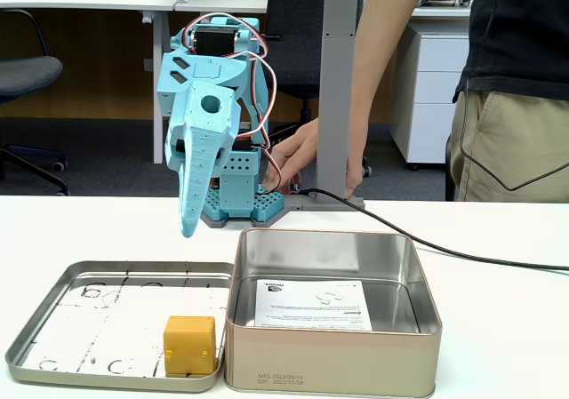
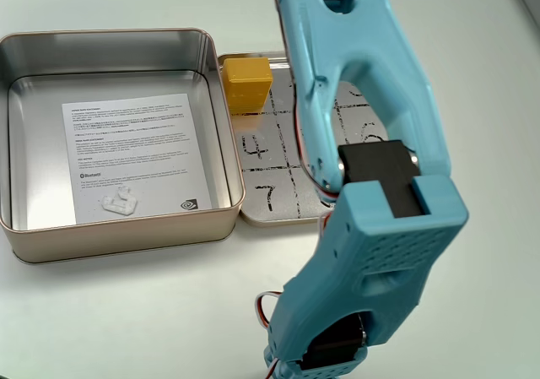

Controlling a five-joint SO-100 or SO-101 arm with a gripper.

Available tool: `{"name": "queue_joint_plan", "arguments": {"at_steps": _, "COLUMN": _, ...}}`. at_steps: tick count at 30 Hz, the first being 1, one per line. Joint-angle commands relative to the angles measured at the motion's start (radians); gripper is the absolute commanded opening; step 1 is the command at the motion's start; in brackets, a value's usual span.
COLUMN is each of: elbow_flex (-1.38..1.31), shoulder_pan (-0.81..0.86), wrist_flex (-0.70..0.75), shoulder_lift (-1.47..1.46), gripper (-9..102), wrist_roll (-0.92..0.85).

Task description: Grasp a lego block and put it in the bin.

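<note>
Small yellow-orange plastic cube (image 1: pixel 189 344) sits in the shallow flat metal tray's (image 1: pixel 53 323) corner beside the deep square silver tin (image 1: pixel 333 363). Light-blue tool (image 1: pixel 189 226) hangs above, tips seemingly together. Spread them, then descend squarely over the cube.

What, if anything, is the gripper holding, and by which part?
Nothing. The gripper hangs above the tray, apart from the lego block lying there.

A deep silver bin (image 2: pixel 221 147) sat at the left on the white table (image 2: pixel 152 311), a printed paper sheet (image 2: pixel 135 155) lying on its floor. Touching its right wall lay a shallow tray (image 2: pixel 270 214) marked with a numbered grid. The yellow lego block (image 2: pixel 245 83) rested in the tray's top-left corner, just beside the bin. The light-blue arm (image 2: pixel 363 83) stretched above the tray, hiding much of it.
</note>
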Motion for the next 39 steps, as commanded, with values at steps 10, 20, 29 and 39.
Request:
{"name": "queue_joint_plan", "arguments": {"at_steps": 10, "elbow_flex": -1.424, "shoulder_pan": -0.094, "wrist_flex": 0.58, "shoulder_lift": -0.707, "gripper": 0, "wrist_roll": 0.031}}
{"name": "queue_joint_plan", "arguments": {"at_steps": 20, "elbow_flex": -1.425, "shoulder_pan": -0.057, "wrist_flex": 0.655, "shoulder_lift": -0.669, "gripper": 0, "wrist_roll": 0.031}}
{"name": "queue_joint_plan", "arguments": {"at_steps": 29, "elbow_flex": -1.238, "shoulder_pan": -0.035, "wrist_flex": 0.804, "shoulder_lift": -0.476, "gripper": 0, "wrist_roll": 0.043}}
{"name": "queue_joint_plan", "arguments": {"at_steps": 39, "elbow_flex": -0.54, "shoulder_pan": -0.041, "wrist_flex": 0.907, "shoulder_lift": 0.032, "gripper": 0, "wrist_roll": 0.02}}
